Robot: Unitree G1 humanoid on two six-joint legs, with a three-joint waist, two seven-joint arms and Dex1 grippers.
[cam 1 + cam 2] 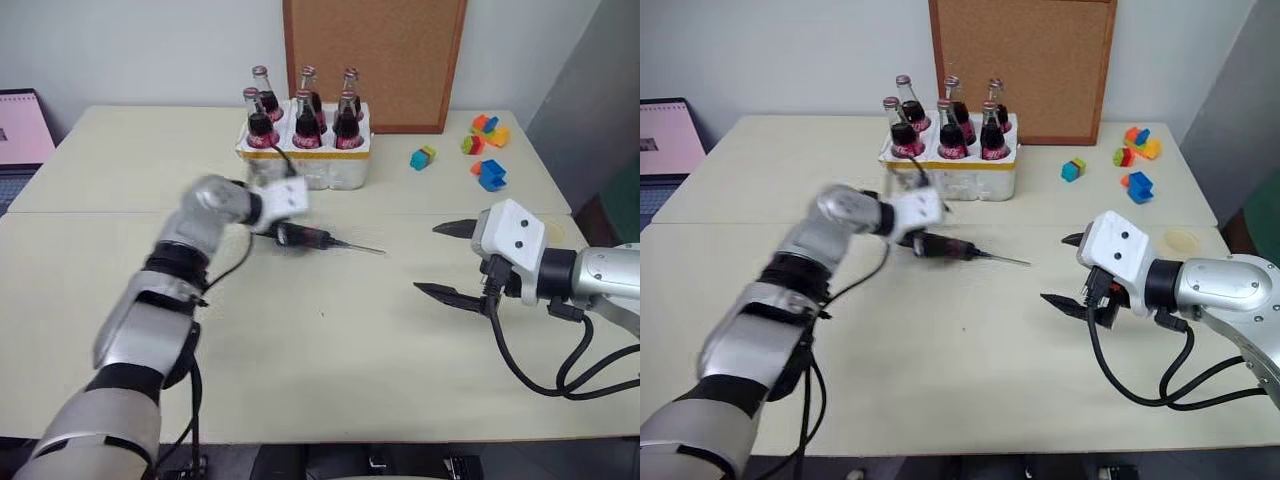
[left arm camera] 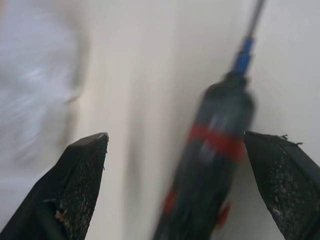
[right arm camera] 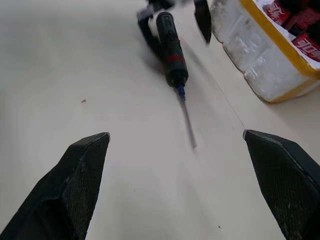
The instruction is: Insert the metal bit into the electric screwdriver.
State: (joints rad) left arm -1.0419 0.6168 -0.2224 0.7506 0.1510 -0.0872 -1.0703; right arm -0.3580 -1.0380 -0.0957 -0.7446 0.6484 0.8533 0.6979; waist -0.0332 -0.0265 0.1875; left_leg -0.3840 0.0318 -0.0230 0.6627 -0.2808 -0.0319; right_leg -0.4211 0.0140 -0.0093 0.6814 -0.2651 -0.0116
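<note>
The electric screwdriver, black with red bands, lies on the table in front of the bottle crate, nose toward the right. The thin metal bit sticks out of its nose past a blue collar. My left gripper is open, its fingers spread either side of the screwdriver's handle without gripping it. My right gripper hovers open over the table, well to the right of the bit's tip, with nothing between its fingers.
A white foam crate with several cola bottles stands just behind the screwdriver. A cork board leans on the wall. Coloured blocks lie at the back right. A laptop sits at the far left.
</note>
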